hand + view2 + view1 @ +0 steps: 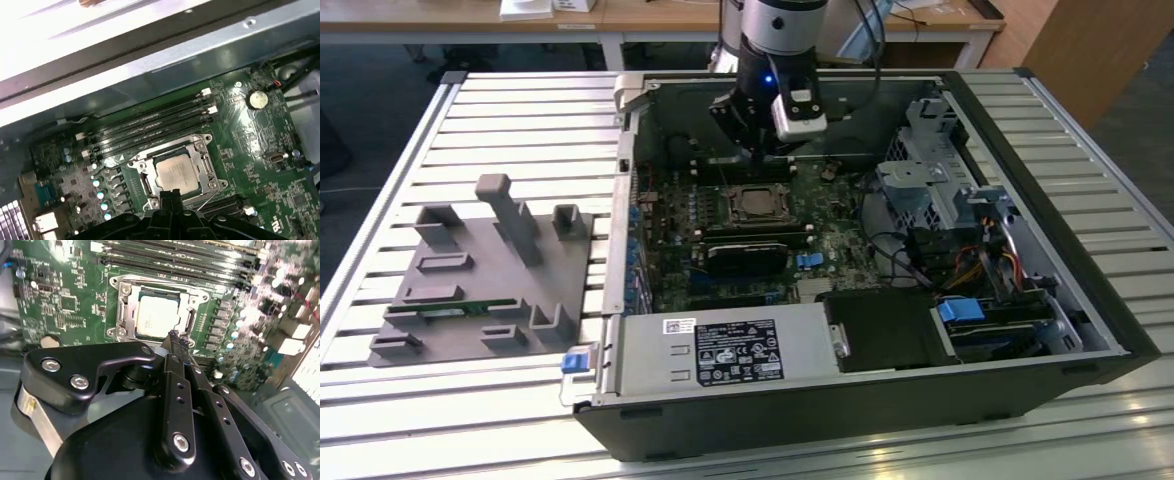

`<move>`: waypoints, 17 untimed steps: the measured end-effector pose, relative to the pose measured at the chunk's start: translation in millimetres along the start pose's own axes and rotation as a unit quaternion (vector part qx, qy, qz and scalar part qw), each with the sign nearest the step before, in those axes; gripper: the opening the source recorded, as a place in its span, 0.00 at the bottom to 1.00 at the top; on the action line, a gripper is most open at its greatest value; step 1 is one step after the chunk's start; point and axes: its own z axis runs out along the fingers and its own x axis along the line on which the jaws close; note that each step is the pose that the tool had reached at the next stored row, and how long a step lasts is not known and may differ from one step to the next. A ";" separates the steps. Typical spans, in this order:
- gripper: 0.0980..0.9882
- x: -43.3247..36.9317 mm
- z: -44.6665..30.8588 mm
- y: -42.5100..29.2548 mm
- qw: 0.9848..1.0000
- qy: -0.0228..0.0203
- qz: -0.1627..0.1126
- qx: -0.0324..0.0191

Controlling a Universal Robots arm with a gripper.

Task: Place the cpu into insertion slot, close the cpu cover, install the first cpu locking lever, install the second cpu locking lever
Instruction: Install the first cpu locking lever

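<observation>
Open computer case [1067,300] on a slatted table, seen from above. The cpu [156,315] lies flat in the slot [146,184] on the green board [60,300], beside the long memory slots. The cover [188,309] appears to lie down around the cpu, its silver top showing through the window.

The gripper [176,341] hangs just at the slot's edge, fingers pressed together and holding nothing. A thin wire, probably a lever [210,195], juts out beside the slot near the fingertips.

The cpu looks light, rigid and smooth-topped (likely slippery) and probably delicate underneath, so its edges are the safest hold. The cover seems thin, stiff metal, and the lever springy, best pushed near its free end.
</observation>
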 end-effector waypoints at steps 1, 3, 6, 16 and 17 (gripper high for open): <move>0.01 0.0 0.1 0.0 1.000 0.000 -0.009 0.001; 0.01 0.0 0.2 0.0 1.000 0.000 -0.027 0.002; 0.01 0.0 0.3 0.0 0.999 0.001 -0.054 0.003; 0.01 0.2 0.7 -0.1 0.996 -0.016 -0.092 -0.014; 0.01 0.2 0.6 -0.1 0.995 -0.017 -0.095 -0.016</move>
